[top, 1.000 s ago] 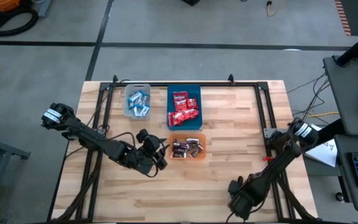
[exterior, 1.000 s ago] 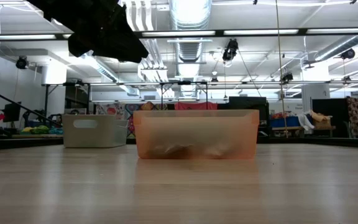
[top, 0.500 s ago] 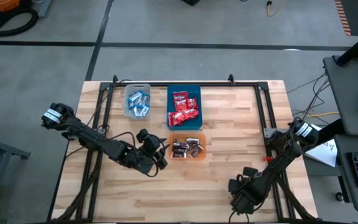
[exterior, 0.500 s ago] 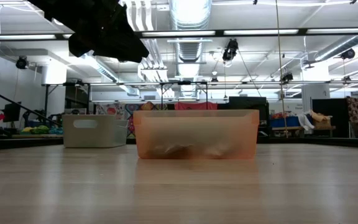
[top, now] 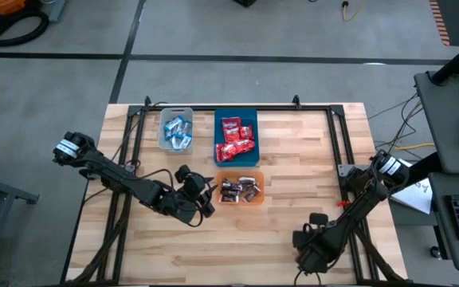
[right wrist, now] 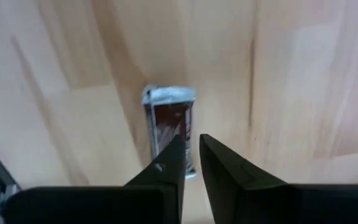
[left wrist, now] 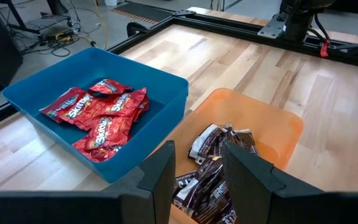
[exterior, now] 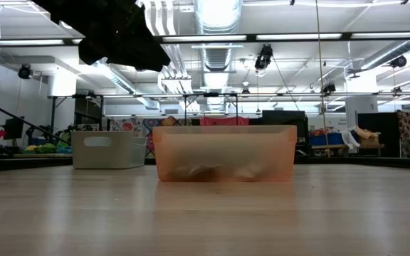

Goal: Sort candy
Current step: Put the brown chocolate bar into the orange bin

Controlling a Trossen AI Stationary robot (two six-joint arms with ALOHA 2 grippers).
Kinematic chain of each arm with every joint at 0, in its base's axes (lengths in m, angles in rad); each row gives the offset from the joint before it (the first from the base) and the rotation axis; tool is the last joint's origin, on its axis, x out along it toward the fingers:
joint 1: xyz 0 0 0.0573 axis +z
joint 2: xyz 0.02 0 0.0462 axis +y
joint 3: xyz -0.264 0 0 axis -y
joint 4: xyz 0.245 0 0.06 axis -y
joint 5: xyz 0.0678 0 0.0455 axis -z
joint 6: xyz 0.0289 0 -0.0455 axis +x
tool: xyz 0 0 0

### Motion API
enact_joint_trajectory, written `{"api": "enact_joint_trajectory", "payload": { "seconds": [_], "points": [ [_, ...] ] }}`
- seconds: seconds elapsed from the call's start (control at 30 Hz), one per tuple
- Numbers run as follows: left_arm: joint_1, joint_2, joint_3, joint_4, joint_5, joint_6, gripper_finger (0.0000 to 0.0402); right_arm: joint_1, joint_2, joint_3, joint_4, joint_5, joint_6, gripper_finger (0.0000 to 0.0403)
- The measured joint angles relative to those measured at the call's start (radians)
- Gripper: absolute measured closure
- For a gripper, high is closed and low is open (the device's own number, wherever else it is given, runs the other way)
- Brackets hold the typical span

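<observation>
- The right gripper [right wrist: 190, 155] has just squeezed its two dark fingers nearly together; a moment ago they stood wider.
- Under those fingers lies one small brown-and-silver wrapped candy [right wrist: 169, 121] on the bare wooden table [top: 293, 159], near the front right corner.
- The fingertips sit over the candy's near end, but I cannot tell if they have really pinched it.
- I think this is the last loose candy, so picking it up comes next.
- The left gripper [left wrist: 197, 168] hangs with its fingers apart and empty, just beside the orange plastic bin [top: 258, 199] of brown candies.
- Red candies [top: 235, 139] lie in the blue plastic bin [top: 218, 119].
- Blue-and-white candies [top: 177, 131] lie in the clear plastic bin [top: 164, 115].
</observation>
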Motion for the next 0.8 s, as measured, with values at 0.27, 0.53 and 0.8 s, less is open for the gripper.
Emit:
{"api": "enact_joint_trajectory", "payload": {
  "seconds": [0.27,0.53,0.8],
  "points": [
    [0.005,0.000,0.000,0.000,0.000,0.000,0.0285,0.019,0.000,-0.001,0.026,0.001,0.010,0.0262],
    [0.005,0.000,0.000,0.000,0.000,0.000,0.0285,0.094,0.016,-0.040,0.055,0.031,0.045,0.0175],
    [0.005,0.000,0.000,-0.003,-0.025,0.000,0.0285,0.094,0.019,-0.144,0.213,0.029,0.069,0.0190]
  ]
}}
